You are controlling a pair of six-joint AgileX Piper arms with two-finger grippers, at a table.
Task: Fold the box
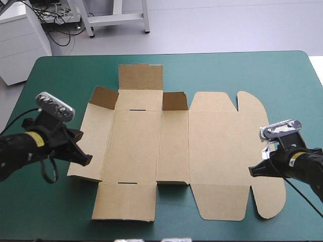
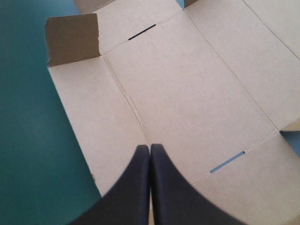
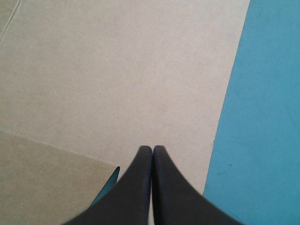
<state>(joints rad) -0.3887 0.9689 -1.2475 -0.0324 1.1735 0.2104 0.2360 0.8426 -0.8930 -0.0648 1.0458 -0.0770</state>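
While the brown box [image 1: 151, 146] lay almost flat across the middle of the teal-green counter [image 1: 45, 212], with only two small far flaps [image 1: 104, 97] tipped up, folding seemed barely begun. The left end effector [image 1: 87, 160] and right end effector [image 1: 253, 171] hung over its opposite ends, each pinched closed and empty. Next, a side wall probably needed lifting; nothing blocked it.

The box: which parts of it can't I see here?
High view: the box edge beneath the left gripper is hidden by that gripper.
Right wrist view: most of the box is cut off; the right gripper covers some board.
Every view: its underside, against the table.
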